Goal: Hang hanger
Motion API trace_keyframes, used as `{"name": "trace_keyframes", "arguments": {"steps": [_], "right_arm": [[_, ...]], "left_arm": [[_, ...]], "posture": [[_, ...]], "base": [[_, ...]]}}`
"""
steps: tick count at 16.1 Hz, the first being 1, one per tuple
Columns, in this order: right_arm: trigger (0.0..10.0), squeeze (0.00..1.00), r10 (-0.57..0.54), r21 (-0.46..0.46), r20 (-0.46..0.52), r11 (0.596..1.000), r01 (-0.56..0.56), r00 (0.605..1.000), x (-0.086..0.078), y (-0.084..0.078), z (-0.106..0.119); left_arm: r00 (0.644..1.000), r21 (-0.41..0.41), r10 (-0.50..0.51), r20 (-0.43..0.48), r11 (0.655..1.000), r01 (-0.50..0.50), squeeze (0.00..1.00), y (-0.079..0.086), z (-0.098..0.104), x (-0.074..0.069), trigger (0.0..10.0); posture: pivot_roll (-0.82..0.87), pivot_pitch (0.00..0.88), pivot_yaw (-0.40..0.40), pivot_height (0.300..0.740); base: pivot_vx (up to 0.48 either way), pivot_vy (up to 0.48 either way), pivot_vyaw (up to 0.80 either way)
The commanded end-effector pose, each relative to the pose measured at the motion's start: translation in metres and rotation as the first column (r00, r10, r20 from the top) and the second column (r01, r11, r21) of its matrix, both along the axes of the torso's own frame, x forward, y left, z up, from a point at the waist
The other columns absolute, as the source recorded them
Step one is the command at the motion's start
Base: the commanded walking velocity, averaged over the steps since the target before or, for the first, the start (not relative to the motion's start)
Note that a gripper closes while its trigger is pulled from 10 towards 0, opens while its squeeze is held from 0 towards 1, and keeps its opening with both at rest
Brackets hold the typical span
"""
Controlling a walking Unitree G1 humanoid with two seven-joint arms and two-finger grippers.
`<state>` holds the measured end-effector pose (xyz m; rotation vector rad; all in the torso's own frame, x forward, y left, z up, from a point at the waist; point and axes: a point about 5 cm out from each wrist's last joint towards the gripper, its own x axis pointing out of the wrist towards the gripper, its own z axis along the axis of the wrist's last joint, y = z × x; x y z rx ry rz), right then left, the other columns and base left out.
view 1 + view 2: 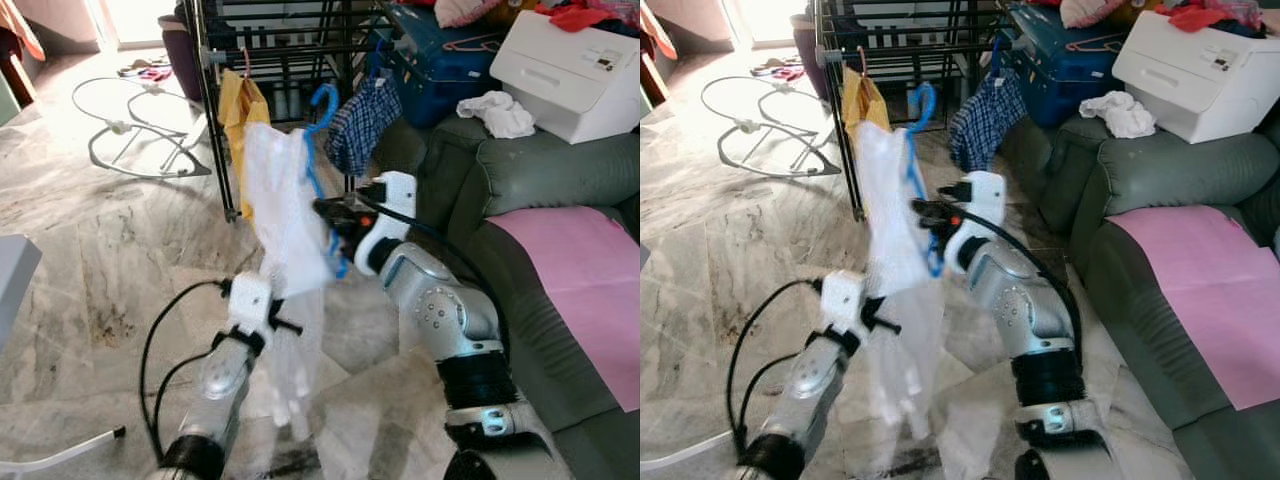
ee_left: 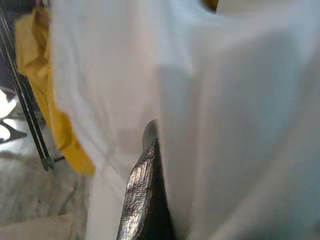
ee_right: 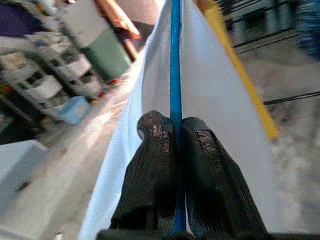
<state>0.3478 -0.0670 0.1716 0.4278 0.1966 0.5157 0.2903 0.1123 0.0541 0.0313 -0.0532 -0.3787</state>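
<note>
Blue hanger with white garment, centre of frame, hook up, just short of black drying rack at top.
Right gripper: 2 fingers clamped on hanger's blue bar.
Left gripper against garment's lower part; open or closed, cannot tell.
Step well done: keep hanger upright, raise hook over free rail, lower onto it.
Yellow garment and checked shirt flank gap; grey sofa crowds right, floor at left open.

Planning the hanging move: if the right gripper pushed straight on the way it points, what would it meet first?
Likely the white garment on the held hanger; the right gripper holds the blue hanger facing it, though depth is unclear.
</note>
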Motion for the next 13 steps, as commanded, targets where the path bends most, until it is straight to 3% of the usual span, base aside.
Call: {"name": "trace_keyframes", "arguments": {"steps": [1, 4, 8, 11, 13], "right_arm": [[10.0, 0.0, -0.051, 0.013, 0.077, 0.999, 0.051, 0.996, 0.01, -0.008, 0.016], [10.0, 0.0, -0.148, 0.012, 0.128, 0.989, 0.147, 0.981, 0.027, -0.026, 0.021], [10.0, 0.0, -0.06, 0.051, 0.138, 0.997, 0.054, 0.989, 0.029, -0.02, 0.029], [10.0, 0.0, 0.14, 0.038, 0.156, 0.988, -0.147, 0.978, 0.006, -0.02, 0.022], [10.0, 0.0, 0.256, 0.022, 0.129, 0.965, -0.261, 0.958, -0.026, -0.04, 0.007]], "left_arm": [[0.999, 0.013, -0.043, -0.028, 0.999, 0.043, 0.0, -0.001, -0.009, -0.009, 0.0], [0.987, 0.022, -0.118, -0.108, 0.992, 0.121, 0.0, -0.006, -0.029, -0.028, 0.0], [0.976, 0.133, -0.068, -0.206, 0.986, 0.097, 0.0, 0.01, -0.052, -0.038, 0.0], [0.973, 0.175, 0.083, -0.215, 0.983, -0.045, 0.0, 0.031, -0.049, -0.022, 0.0], [0.971, 0.174, 0.166, -0.171, 0.975, -0.136, 0.0, 0.043, -0.032, 0.001, 0.0]], "posture": [[-0.24, 0.041, -0.038, 0.74], [-0.23, 0.043, -0.038, 0.74], [-0.23, 0.042, -0.039, 0.74], [-0.24, 0.036, -0.04, 0.74], [-0.26, 0.031, -0.036, 0.74]], "base": [[0.0, 0.0, 0.0], [0.0, 0.0, 0.0], [0.0, 0.0, 0.0], [0.0, 0.0, 0.0], [0.0, 0.0, 0.0]]}}
